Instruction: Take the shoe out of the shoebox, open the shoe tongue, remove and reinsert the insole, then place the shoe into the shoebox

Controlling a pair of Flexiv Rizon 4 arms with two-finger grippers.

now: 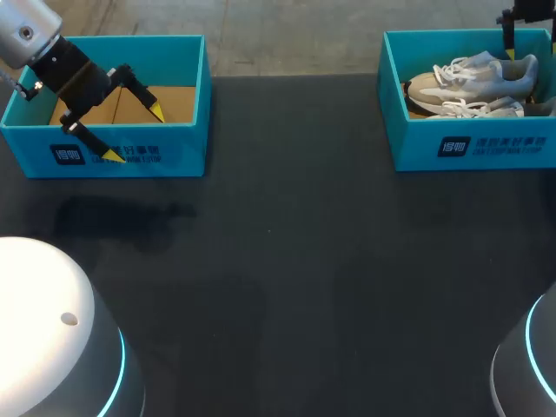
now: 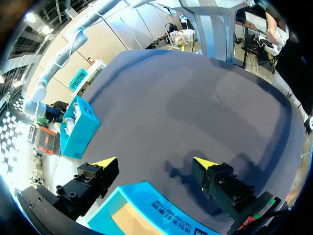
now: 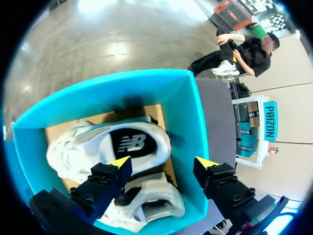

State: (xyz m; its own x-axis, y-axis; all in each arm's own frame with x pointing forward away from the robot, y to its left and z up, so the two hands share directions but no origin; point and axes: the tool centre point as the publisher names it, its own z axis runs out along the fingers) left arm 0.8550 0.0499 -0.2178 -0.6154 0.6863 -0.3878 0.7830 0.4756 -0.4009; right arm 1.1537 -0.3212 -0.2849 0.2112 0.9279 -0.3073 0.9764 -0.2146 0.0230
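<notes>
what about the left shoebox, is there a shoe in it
No, the left shoebox shows only its bare cardboard floor below the left end effector; the shoes lie in the right shoebox.

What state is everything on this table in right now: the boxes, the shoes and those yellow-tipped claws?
left shoebox: open-topped, nothing visible inside
right shoebox: open-topped, holds both shoes
shoes: lying inside the right shoebox, laced, not gripped
left tool: open, over the left shoebox, holding nothing
right tool: open, over the shoes, holding nothing
</notes>
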